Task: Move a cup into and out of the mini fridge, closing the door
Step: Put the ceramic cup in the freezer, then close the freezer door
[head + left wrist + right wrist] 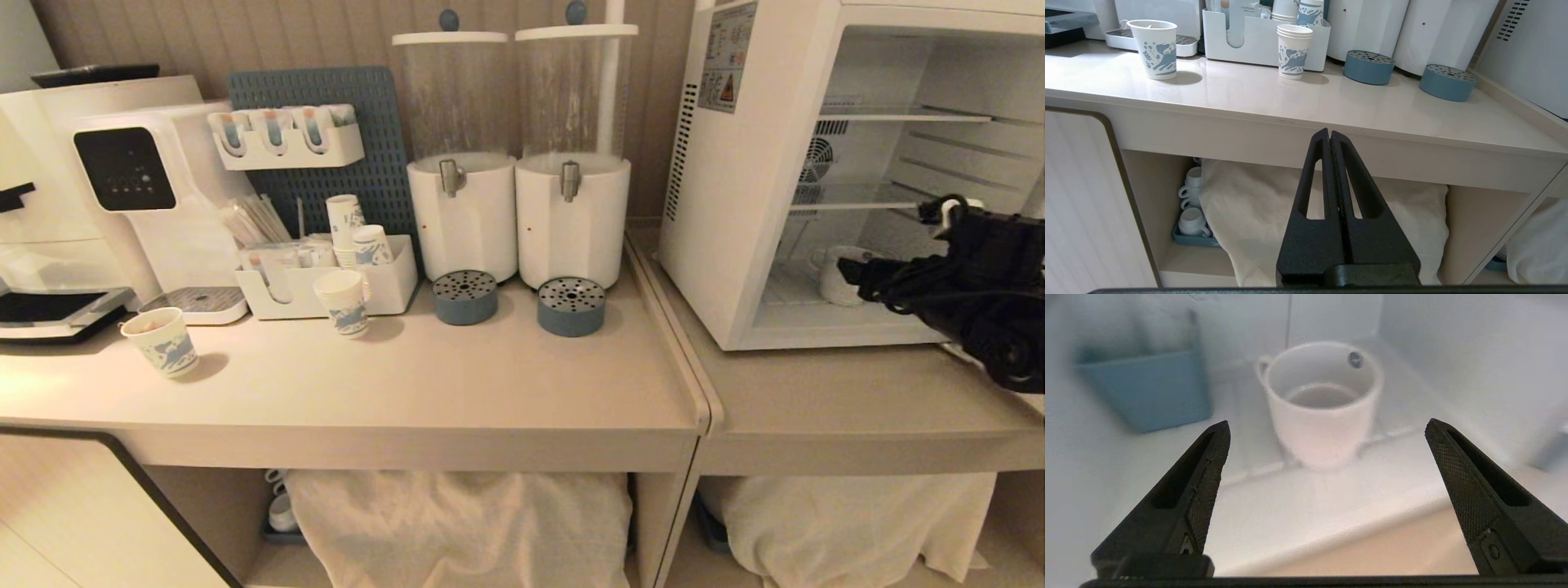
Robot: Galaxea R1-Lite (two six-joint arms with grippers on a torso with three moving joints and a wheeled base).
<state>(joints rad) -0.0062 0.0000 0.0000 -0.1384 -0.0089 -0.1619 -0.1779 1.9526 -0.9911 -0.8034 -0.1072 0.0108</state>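
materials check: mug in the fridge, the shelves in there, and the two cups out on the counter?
Cup: looks like glazed white ceramic, with a thick rim, soft sheen and moulded loop handle.
Shelves of the mini fridge: probably clear glass or plastic; white front edges show.
Paper cups: apparently matte paper, with thin rolled rims and a blue print.

We've got a plain white cup (1323, 412) with a tiny dark blue round logo, sitting in an all-white mini fridge (751, 204). The paper cups (1156, 49) are white with a blue floral print, and the drip trays (464, 297) are dusty blue. Both grippers (1327, 428) are matte black, the counter (457, 376) is pale beige.
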